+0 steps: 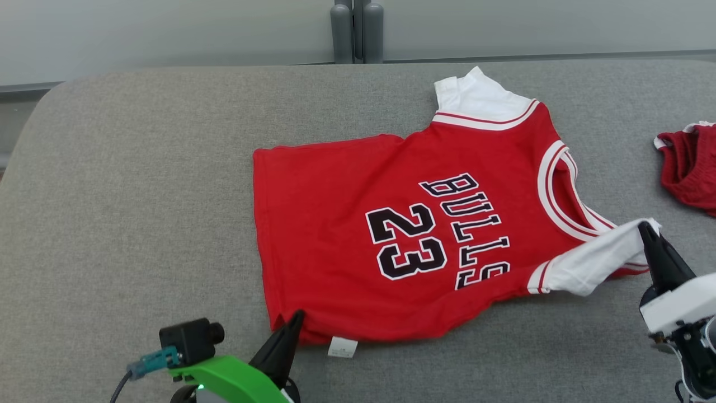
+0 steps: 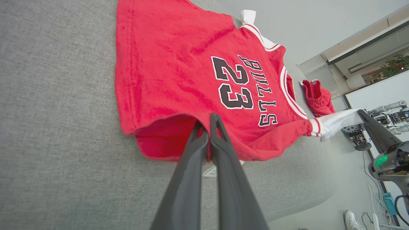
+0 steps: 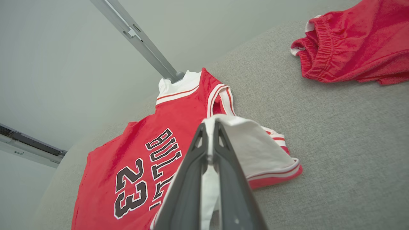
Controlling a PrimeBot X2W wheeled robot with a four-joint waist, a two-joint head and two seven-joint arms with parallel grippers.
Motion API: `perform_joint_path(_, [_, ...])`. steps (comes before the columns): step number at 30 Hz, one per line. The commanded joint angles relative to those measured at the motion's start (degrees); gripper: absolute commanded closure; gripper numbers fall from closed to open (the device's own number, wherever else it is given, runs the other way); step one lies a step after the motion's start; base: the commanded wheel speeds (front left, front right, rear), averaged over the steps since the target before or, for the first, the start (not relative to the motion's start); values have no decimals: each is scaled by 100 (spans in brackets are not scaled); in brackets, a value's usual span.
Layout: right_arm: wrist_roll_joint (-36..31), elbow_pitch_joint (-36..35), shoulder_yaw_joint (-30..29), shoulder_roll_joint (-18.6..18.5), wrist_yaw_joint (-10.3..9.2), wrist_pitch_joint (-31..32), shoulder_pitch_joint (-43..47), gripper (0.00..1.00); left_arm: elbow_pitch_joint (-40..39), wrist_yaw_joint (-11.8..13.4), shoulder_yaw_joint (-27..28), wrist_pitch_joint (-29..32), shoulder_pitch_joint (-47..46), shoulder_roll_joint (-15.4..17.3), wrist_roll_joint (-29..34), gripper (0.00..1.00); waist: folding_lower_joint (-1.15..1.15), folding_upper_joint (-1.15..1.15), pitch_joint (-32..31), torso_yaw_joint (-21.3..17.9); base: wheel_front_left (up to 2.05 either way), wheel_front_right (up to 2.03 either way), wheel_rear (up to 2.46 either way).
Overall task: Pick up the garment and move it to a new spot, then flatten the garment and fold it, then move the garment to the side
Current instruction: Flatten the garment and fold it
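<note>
Grey cloth-topped desk (image 1: pixel 140 184), pale wall behind. Jersey (image 1: pixel 391 235) lies near mid-desk, front up, "BULLS 23" showing, collar toward the robot's right, hem toward its left. Body mostly flat on the cloth.

Left gripper (image 1: pixel 295 320): jaws together, clamped on the near corner of the hem. Red cloth is pinched at the tips and raised a little; in the left wrist view the hem gapes open beside them. White label (image 1: pixel 342 347) hangs from the jersey's near edge just beside that corner.

Right gripper (image 1: pixel 648 228): jaws together, clamped on the end of the near sleeve (image 1: pixel 593 260). White cloth is lifted off the desk and drawn taut. Far sleeve (image 1: pixel 475 98) lies flat.

Red shorts (image 1: pixel 691 168) bunched at the right edge, apart from the jersey.
</note>
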Motion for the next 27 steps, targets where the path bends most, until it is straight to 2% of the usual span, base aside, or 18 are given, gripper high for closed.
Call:
perform_joint_path(1, [-120, -3, 25, -31, -2, 177, -208, 100, 62, 32, 9, 94, -206, -54, -56, 100, 1, 0, 46, 5, 0, 0, 0])
perform_joint_path(3, [-331, 120, 68, -73, -2, 445, -505, 100, 225, 74, 51, 200, -494, -70, -32, 100, 1, 0, 94, 18, 0, 0, 0])
perform_joint_path(9, [-872, 671, 183, -166, -2, 726, -1298, 100, 996, 97, 112, 440, -1309, -200, -32, 100, 1, 0, 323, 110, 0, 0, 0])
perform_joint_path(18, [-1328, 1732, 626, -441, -1, 591, -2214, 100, 2173, -110, 108, 391, -2186, -437, 65, 100, 1, 0, 642, 147, 0, 0, 0])
perform_joint_path(19, [-1299, 1805, 738, -491, -1, 516, -2300, 74, 2272, -125, 102, 369, -2242, -451, 94, 100, 1, 0, 658, 145, 0, 0, 0])
perform_joint_path(20, [-1274, 1858, 813, -536, -2, 438, -2350, 16, 2336, -115, 109, 318, -2280, -467, 116, 92, 1, 0, 668, 141, 0, 0, 0])
perform_joint_path(21, [-1244, 1935, 862, -569, -2, 400, -2367, 0, 2395, -122, 120, 270, -2307, -493, 118, 69, 1, 0, 671, 137, 0, 0, 0])
perform_joint_path(22, [-1216, 2005, 909, -610, -3, 340, -2376, 0, 2452, -143, 150, 180, -2309, -529, 98, 41, 1, 0, 662, 137, 0, 0, 0])
perform_joint_path(23, [-1183, 2028, 944, -644, -2, 290, -2388, 0, 2493, -147, 172, 95, -2308, -529, 123, 0, 1, 0, 650, 138, 0, 0, 0])
perform_joint_path(27, [-1141, 1850, 1122, -915, -2, 70, -2124, 0, 2509, -95, 264, -341, -2202, -523, 275, 0, 1, 0, 573, 148, 0, 0, 0])
